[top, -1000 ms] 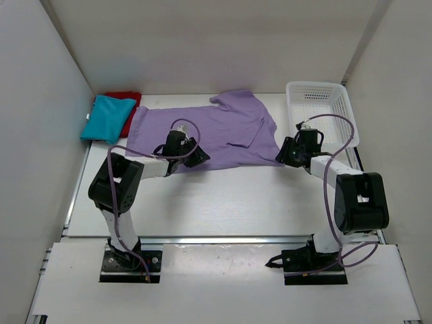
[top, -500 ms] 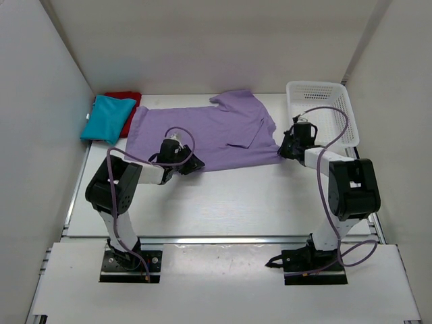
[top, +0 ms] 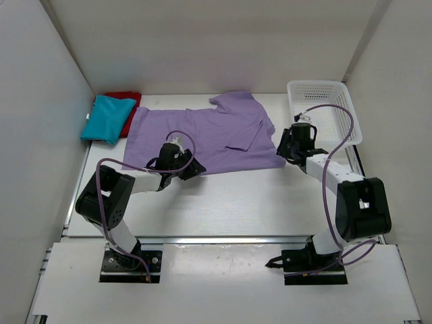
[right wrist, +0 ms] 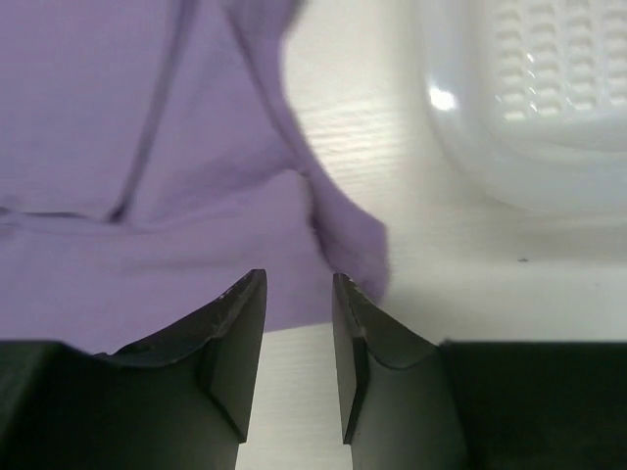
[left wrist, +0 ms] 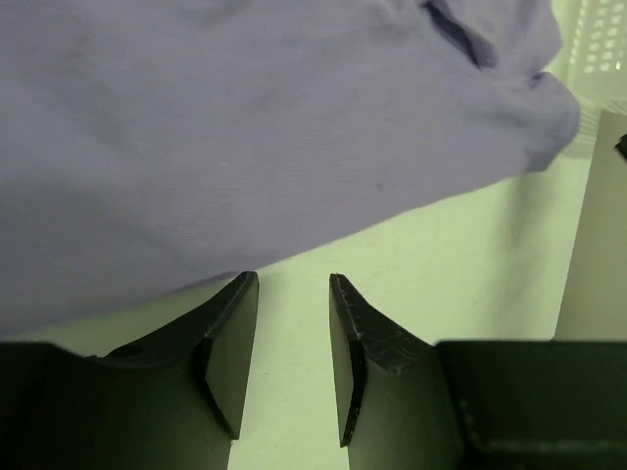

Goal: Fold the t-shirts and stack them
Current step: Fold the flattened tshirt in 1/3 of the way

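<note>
Left fingers (left wrist: 230,338) stand apart with nothing between them, tips low over the white surface (top: 229,202), just short of the near edge of the pale lavender short-sleeved cloth shirt (top: 202,138). Right fingers (right wrist: 240,333) are likewise apart and empty, their tips at the shirt's near right corner, where the cloth bunches into a small lump.

The lavender shirt lies spread across the middle of the surface towards its far edge, its near side already folded over. Beyond it, in the far left corner, a folded teal-blue cloth shirt (top: 106,119) partly covers a red cloth shirt (top: 125,98). A white plastic mesh basket (top: 322,91) sits in the far right corner.

The likely trouble is the grasp. If the left side closes where it is, it probably pinches air or scrapes the surface. At the bunched corner the right side may catch one layer only, skewing the fold. Uneven lifting would drag the shirt sideways, and the right arm, near the basket, could nudge it.
</note>
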